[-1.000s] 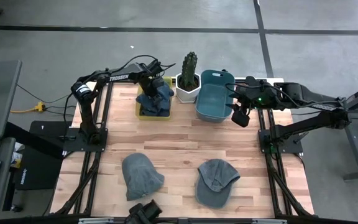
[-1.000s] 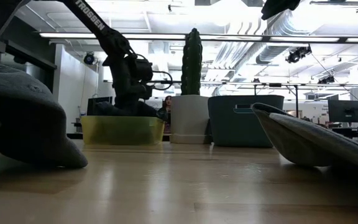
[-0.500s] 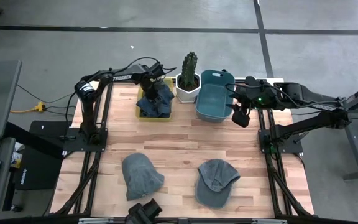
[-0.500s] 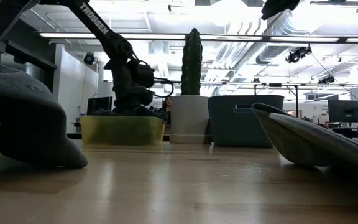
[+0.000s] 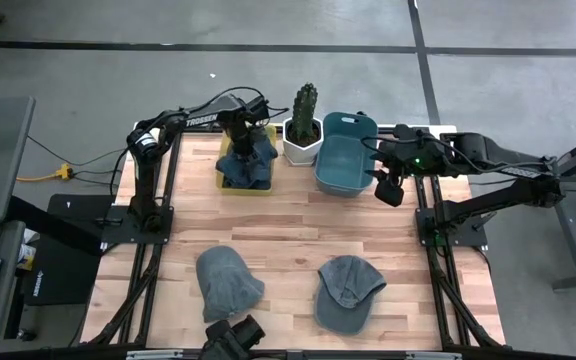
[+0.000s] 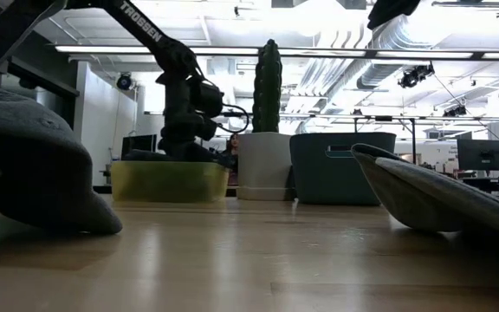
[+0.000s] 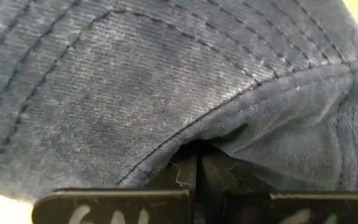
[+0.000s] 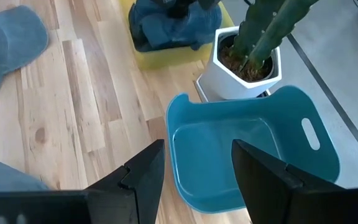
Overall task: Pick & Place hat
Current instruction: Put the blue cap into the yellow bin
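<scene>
Since the earlier frame the left gripper [image 5: 240, 135] has risen slightly over the yellow bin [image 5: 225, 183], clamped shut on the dark blue hat [image 5: 248, 160] lying in it. The right gripper [image 5: 386, 186] waits with fingers spread beside the teal bin [image 5: 344, 160]. My read: one hat is nearly placed, while two grey hats [image 5: 227, 282] on the bench [image 5: 288, 225] remain.

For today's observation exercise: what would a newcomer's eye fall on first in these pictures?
Probably the tall cactus in its white pot at the table's back edge, between the yellow bin and the empty blue bin. Next, the left gripper clamped on a dark denim hat in the yellow bin.
</scene>
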Action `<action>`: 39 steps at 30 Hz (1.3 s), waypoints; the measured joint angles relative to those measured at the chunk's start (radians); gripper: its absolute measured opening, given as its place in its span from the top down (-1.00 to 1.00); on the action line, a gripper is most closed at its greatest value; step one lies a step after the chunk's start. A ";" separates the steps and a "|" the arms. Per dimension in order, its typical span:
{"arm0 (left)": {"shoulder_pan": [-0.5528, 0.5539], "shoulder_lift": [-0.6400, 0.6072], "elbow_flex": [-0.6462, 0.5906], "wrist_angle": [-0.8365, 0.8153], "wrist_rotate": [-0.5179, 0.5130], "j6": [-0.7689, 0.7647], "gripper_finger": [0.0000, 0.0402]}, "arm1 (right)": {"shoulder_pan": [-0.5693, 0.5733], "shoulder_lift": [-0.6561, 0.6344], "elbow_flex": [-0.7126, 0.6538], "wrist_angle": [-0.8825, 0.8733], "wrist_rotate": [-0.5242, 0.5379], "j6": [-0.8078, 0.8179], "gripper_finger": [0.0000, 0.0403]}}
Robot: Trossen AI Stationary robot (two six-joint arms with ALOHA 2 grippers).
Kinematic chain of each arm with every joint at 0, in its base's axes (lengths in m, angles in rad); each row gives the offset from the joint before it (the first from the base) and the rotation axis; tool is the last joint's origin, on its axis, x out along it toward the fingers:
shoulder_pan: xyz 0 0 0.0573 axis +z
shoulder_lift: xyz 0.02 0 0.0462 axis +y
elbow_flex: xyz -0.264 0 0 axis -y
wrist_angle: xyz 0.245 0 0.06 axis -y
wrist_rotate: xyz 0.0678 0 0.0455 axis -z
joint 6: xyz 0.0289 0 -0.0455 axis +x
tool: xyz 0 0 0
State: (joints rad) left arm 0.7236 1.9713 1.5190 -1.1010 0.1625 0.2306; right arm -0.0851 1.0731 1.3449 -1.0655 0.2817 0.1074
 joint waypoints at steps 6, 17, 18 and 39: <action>0.001 0.000 0.024 -0.071 -0.046 0.036 1.00 | 0.000 0.000 0.000 -0.022 0.000 -0.003 0.10; 0.002 -0.001 0.120 -0.208 -0.046 0.068 1.00 | 0.000 0.000 0.000 -0.022 0.005 -0.014 0.10; 0.002 -0.001 0.129 -0.218 -0.046 0.074 1.00 | -0.001 0.000 0.000 -0.022 0.005 -0.016 0.10; 0.003 -0.003 0.250 -0.280 -0.095 0.037 1.00 | -0.001 0.000 0.000 -0.022 0.046 -0.023 0.10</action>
State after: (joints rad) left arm 0.7261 1.9682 1.7692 -1.3812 0.0673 0.2675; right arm -0.0856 1.0733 1.3449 -1.0874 0.3275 0.0849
